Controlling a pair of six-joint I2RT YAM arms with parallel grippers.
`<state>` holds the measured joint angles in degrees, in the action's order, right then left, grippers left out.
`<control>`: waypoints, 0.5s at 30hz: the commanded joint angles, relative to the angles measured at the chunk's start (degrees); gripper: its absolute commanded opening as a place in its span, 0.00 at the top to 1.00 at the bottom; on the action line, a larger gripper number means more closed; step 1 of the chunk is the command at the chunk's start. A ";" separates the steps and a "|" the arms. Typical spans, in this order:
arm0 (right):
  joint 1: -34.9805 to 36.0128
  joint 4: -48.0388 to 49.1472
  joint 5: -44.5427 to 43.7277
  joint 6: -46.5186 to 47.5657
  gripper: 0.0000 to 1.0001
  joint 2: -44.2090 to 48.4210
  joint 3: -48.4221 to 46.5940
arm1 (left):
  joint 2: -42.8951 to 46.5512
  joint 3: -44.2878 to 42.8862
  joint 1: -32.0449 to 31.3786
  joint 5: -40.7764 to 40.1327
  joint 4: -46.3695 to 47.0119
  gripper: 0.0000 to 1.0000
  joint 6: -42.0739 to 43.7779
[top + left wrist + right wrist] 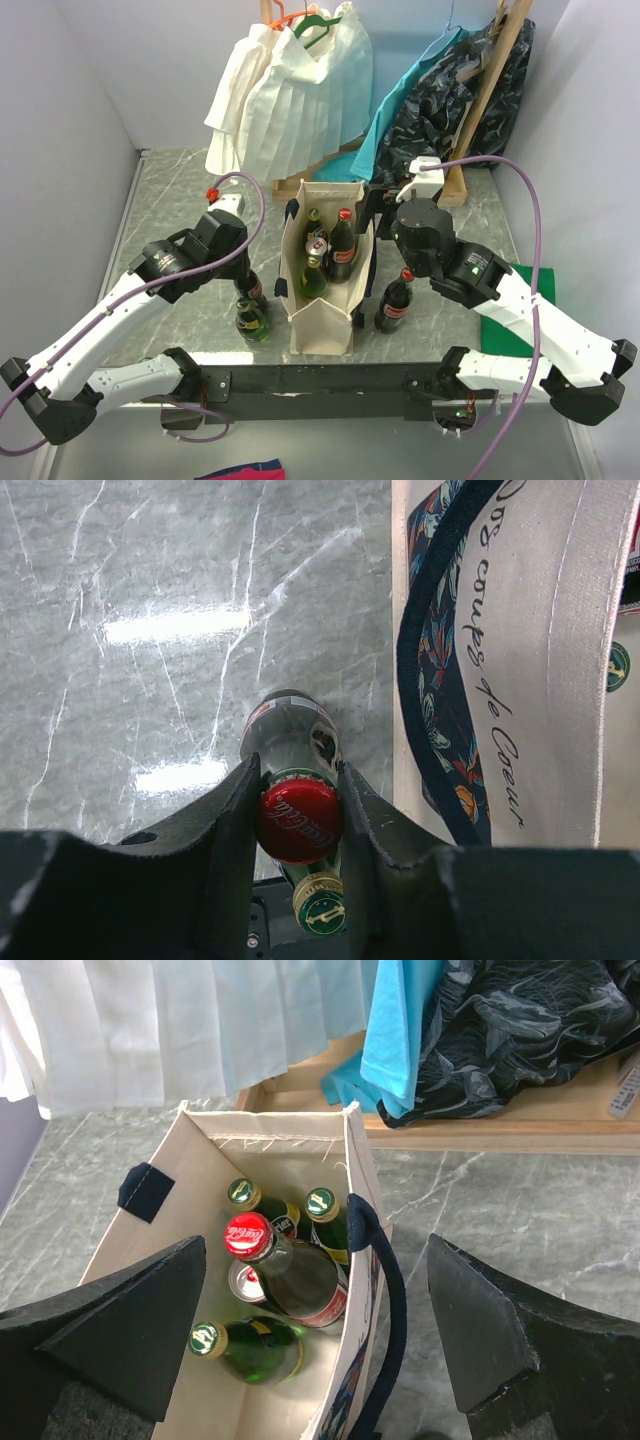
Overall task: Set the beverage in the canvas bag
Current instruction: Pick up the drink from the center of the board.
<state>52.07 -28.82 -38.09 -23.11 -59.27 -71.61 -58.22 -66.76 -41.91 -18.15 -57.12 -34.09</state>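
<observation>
A cola bottle [298, 820] left of the bag [540, 680] is clamped at its cap between the left fingers [225, 830]. The right fingers [130, 1330] are spread wide above the bag, in which several bottles [300, 1285] are stood.

Marble table [180, 200]: canvas bag [325, 320] centre; cola bottle [290, 730], green bottle [252, 322] left; second cola bottle [395, 305] right

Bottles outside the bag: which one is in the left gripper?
The red-capped cola bottle left of the canvas bag; the green bottle beside it stands free.
</observation>
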 commanded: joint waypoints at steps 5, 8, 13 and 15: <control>-0.48 -0.36 0.03 -0.88 0.03 0.20 -0.02 | 0.38 -2.23 0.07 1.10 1.58 0.99 -0.54; -0.48 -0.71 0.29 -1.14 0.03 0.03 -0.02 | 0.38 -2.58 -0.01 0.93 1.75 0.99 -0.37; -0.48 -1.50 0.82 -1.41 0.03 -0.06 0.07 | 0.03 -3.11 -0.01 0.84 2.28 0.99 -0.02; -0.57 -1.50 0.91 -1.58 0.03 -0.06 0.07 | -0.40 -3.63 -0.01 0.57 2.46 0.99 0.33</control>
<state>52.07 -29.80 -37.47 -23.75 -59.29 -71.59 -58.30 -66.96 -41.91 -18.15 -57.30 -33.69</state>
